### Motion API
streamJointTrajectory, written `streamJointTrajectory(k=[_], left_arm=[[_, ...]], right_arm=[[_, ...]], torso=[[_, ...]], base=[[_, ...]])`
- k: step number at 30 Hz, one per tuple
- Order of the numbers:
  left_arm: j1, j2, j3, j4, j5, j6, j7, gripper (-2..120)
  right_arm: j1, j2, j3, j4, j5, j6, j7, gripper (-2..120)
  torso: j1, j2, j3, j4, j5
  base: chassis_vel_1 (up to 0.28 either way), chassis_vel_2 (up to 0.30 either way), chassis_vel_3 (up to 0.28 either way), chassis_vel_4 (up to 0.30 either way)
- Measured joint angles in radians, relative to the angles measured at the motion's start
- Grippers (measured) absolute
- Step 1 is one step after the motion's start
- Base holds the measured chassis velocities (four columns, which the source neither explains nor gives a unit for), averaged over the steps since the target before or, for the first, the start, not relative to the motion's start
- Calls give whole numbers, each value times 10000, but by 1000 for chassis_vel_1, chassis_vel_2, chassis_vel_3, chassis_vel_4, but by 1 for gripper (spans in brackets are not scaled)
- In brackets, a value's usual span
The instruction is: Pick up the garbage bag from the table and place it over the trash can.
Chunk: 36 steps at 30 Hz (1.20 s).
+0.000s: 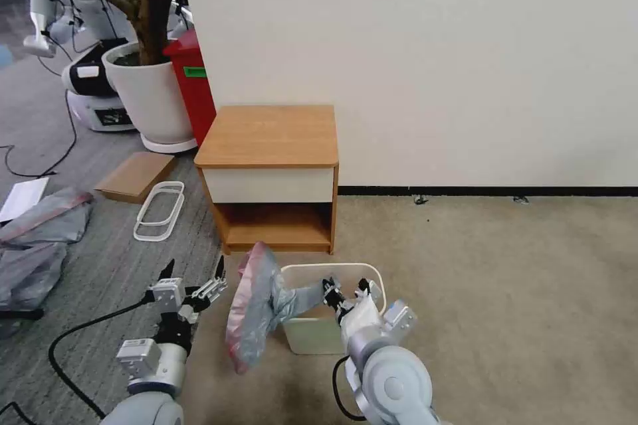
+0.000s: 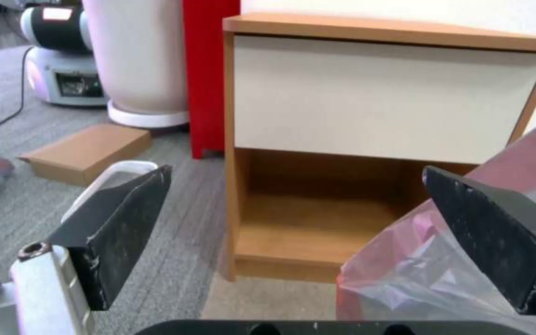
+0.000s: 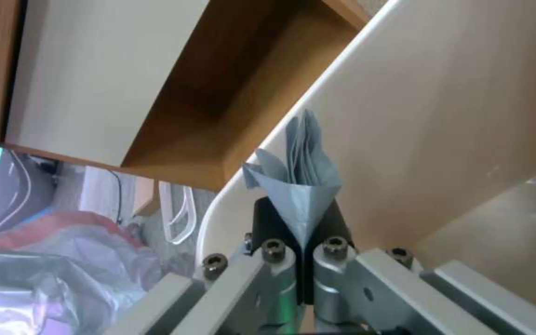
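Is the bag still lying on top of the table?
No, the table top is bare; the right gripper pinches the bag at the trash can.

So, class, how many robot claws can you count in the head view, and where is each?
2. The left claw hangs open above the carpet, left of the garbage bag. The right claw is over the trash can, shut on the garbage bag.

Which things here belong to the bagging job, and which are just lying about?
Job:
garbage bag, pinched by right gripper
trash can
table
left gripper, open beside the bag

Lying about:
plant pot
red bin
cardboard box
flat grey bags
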<state>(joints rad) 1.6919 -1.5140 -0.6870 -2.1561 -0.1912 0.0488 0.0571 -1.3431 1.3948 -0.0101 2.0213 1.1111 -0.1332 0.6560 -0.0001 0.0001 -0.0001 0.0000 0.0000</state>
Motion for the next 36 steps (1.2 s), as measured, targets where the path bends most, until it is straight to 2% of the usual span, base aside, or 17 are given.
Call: streamJointTrajectory(k=[5,8,9,11,12,15,16,18,20,23,26,28,36], left_arm=[[-51,-26,53,60,12,-1,3,100],[-76,-68,122,144,141,-19,6,100],[-76,-68,122,144,141,-19,6,100],[-84,-68,138,201,174,-47,10,100],[-84,-68,138,201,174,-47,10,100],[-102,-73,147,284,198,-73,13,100],[-102,-73,147,284,198,-73,13,100],[-122,-83,173,328,215,-80,15,100],[-130,-85,181,340,221,-80,16,100],[-172,-90,209,388,245,-81,19,100],[-174,-85,217,395,249,-80,20,100],[-175,-73,243,407,286,-76,31,100],[-63,-48,501,322,487,-114,204,100]], right_arm=[[-22,-16,-104,-27,-290,-23,-12,6],[51,-34,-177,-155,-714,-52,-36,22],[51,-34,-177,-155,-714,-52,-36,22],[102,-99,-173,-205,-1010,-58,-96,34],[102,-99,-173,-205,-1010,-58,-96,34],[145,-172,-158,-277,-1361,-62,-204,47],[145,-172,-158,-277,-1361,-62,-204,47],[158,-208,-156,-315,-1514,-77,-250,59],[163,-216,-154,-337,-1558,-78,-258,61],[200,-252,-103,-422,-1819,-78,-278,78],[197,-275,-75,-370,-1934,-77,-281,82],[185,-388,10,-101,-2350,-98,-331,93],[185,-593,405,376,-3367,-87,-564,97]], torso=[[0,0,0,0,0],[0,-1,0,0,0],[0,-1,0,0,0],[0,0,1,0,0],[0,0,1,0,0],[0,0,1,0,0],[0,0,1,0,0],[0,0,1,0,0],[0,-1,1,0,0],[0,0,1,0,1],[0,-1,1,0,1],[0,-1,1,0,1],[0,-1,1,-1,1]], base=[[0,0,0,0],[0,0,0,0],[0,0,0,0],[0,0,0,0],[0,0,0,0],[0,0,0,0],[0,0,0,0],[0,0,0,0],[0,0,0,0],[0,0,0,0],[0,0,0,0],[0,0,0,0],[0,0,0,0]])
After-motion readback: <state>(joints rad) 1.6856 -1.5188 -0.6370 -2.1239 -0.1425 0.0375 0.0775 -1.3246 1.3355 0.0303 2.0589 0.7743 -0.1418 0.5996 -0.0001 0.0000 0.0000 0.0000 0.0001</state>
